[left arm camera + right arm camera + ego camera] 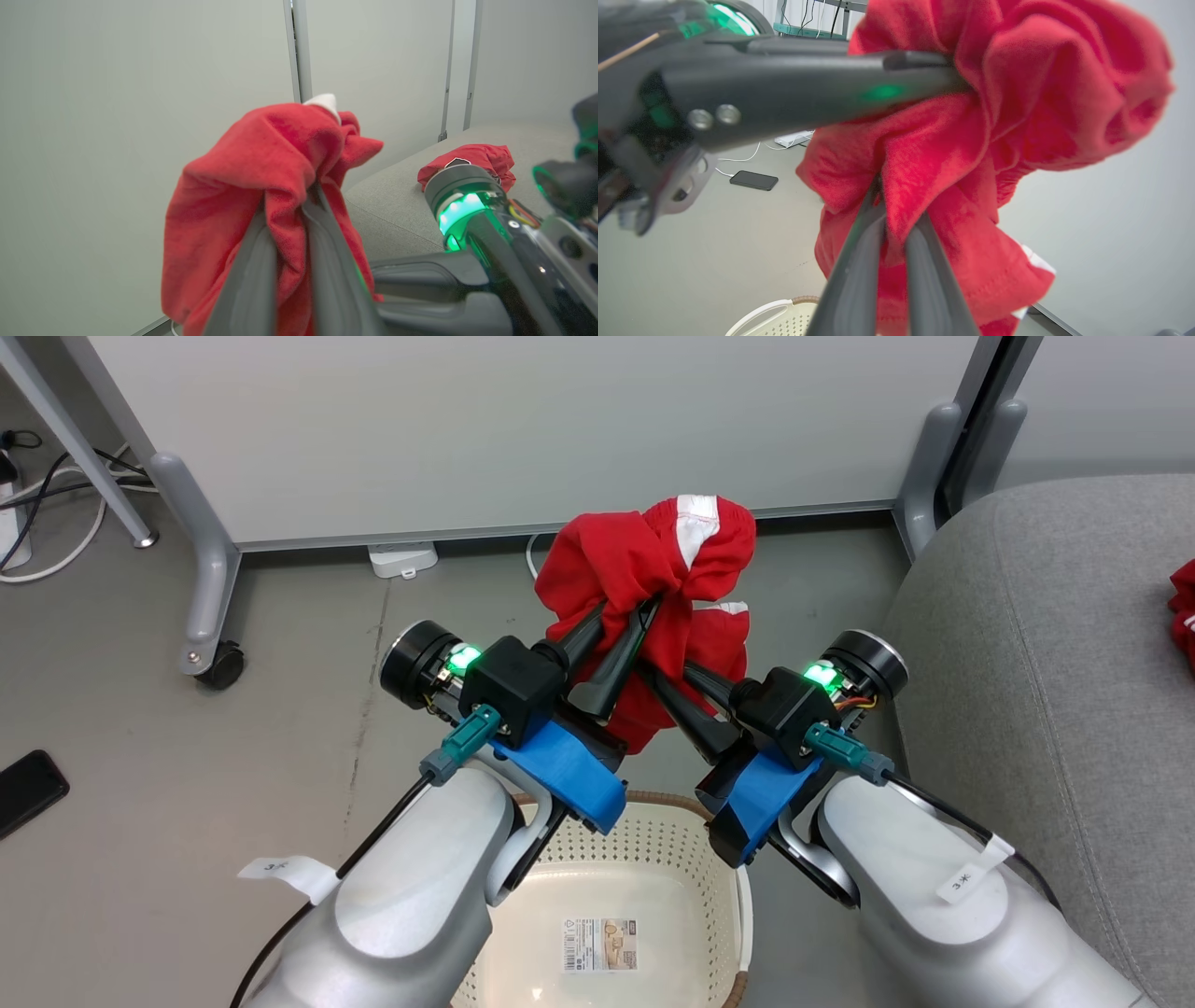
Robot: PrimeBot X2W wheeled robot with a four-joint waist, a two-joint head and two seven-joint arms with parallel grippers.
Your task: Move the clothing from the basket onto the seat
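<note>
Head view: bunched soft red shirt [611, 560]

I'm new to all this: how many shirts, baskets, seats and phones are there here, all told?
2 shirts: the lifted shirt, the other shirt on the seat
1 basket
1 seat
1 phone
Total: 5

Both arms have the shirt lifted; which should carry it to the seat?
Right, probably. The seat lies on the robot's right, beside the right gripper; the left gripper is farther from it. Both sets of jaws are shut on the shirt above the basket.
</note>
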